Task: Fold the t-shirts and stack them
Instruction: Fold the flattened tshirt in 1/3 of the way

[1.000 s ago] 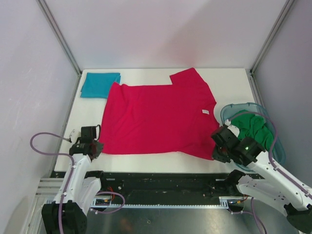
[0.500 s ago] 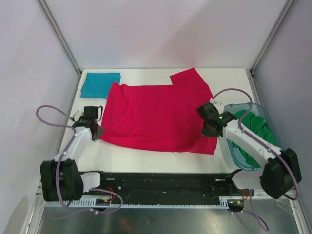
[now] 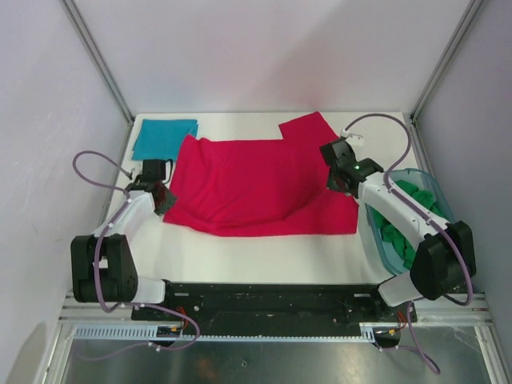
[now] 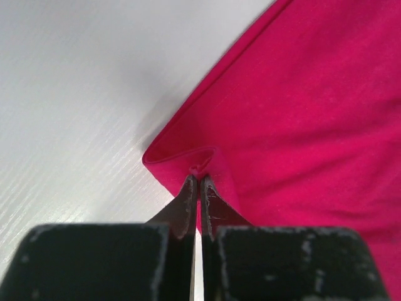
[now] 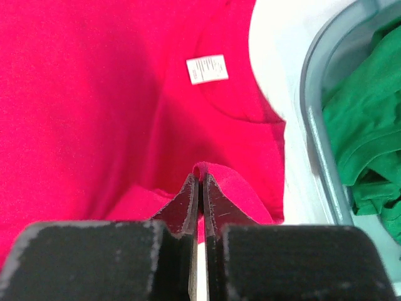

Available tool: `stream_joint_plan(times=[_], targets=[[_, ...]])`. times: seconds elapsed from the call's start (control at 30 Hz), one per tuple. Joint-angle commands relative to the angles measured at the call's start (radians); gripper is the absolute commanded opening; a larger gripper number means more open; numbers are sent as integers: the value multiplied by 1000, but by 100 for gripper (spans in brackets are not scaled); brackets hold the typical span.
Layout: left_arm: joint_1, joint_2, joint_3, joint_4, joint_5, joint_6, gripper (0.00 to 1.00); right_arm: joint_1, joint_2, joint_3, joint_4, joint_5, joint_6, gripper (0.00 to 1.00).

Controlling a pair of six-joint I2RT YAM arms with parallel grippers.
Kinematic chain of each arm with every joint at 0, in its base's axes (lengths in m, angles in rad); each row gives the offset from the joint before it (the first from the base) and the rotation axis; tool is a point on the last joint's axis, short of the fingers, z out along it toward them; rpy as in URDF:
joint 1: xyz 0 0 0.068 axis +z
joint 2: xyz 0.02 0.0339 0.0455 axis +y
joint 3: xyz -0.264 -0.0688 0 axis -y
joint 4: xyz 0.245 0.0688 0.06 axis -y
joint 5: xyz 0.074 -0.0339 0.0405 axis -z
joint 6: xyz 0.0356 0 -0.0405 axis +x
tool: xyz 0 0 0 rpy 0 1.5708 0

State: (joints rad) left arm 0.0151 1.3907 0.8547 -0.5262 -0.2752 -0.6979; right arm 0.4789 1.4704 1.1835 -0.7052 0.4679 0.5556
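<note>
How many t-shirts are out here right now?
3. A red shirt lies spread mid-table; a teal shirt sits folded at the far left corner; a green shirt is bunched in the plastic tub on the right. More could hide beneath it.

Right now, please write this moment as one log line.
left fingers: shut on red shirt | right fingers: shut on red shirt | teal shirt: folded, far left | green shirt: in tub

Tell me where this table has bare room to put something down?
Bare: the near strip of table between the red t-shirt and its front edge; the back strip between the teal t-shirt and the red sleeve. Crowded: the middle, where the left claw and right claw pinch the red shirt; the tub fills the right.
</note>
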Motion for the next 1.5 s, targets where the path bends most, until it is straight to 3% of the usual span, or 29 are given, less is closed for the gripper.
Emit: stream_joint_plan(times=[0.0,0.37,0.63,0.8,1.1,1.47], targets=[[-4,-118,-9,4,-3,29,0,-12,-93,83,-73,77,-24,0],[-1,-479,-223,-212,-42,-171,0,65,-322,33,-318,92,75,0],[-6,-580,-322,-257,51,-258,0,132,-485,-2,-459,101,156,0],[-6,-524,-257,-251,-4,-236,0,143,-467,-37,-373,100,127,0],[6,-263,-8,-244,-154,-119,0,51,-203,-41,-37,71,-16,0],[35,-536,-164,-297,-148,-139,0,49,-219,-38,-116,63,16,0]])
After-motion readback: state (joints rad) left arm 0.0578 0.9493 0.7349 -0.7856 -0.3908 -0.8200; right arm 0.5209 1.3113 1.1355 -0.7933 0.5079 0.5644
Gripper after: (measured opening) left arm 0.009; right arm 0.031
